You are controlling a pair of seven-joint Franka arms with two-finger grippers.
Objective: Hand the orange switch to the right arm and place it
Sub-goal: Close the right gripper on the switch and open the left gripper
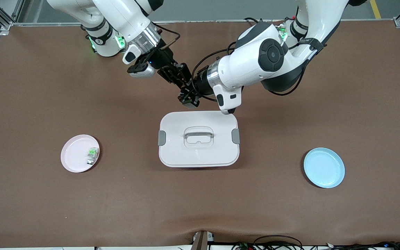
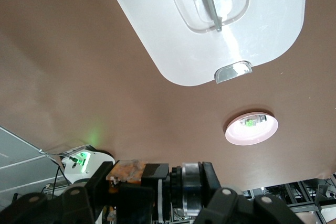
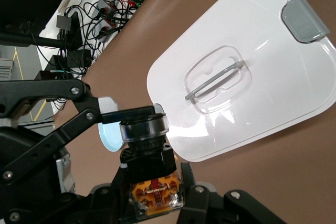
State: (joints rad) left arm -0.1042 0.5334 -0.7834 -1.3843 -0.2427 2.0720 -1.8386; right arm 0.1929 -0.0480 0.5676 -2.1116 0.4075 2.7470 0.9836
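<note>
The orange switch [image 3: 149,169] is a black stubby cylinder with a silver ring and an orange end [image 2: 126,170]. It is held in the air between both grippers, over the bare mat just past the white box's edge nearest the robots. My right gripper [image 3: 155,198] is shut on its orange end. My left gripper [image 2: 157,187] is shut on it along its length, ring end against one pad. In the front view the right gripper [image 1: 182,80] and the left gripper [image 1: 189,97] meet tip to tip, and the switch is hidden among the fingers.
A white lidded box [image 1: 217,152] with a handle sits mid-table, below the grippers. A pink plate [image 1: 72,156] holding a pale green and clear part [image 1: 92,152] lies toward the right arm's end. A light blue plate [image 1: 324,167] lies toward the left arm's end.
</note>
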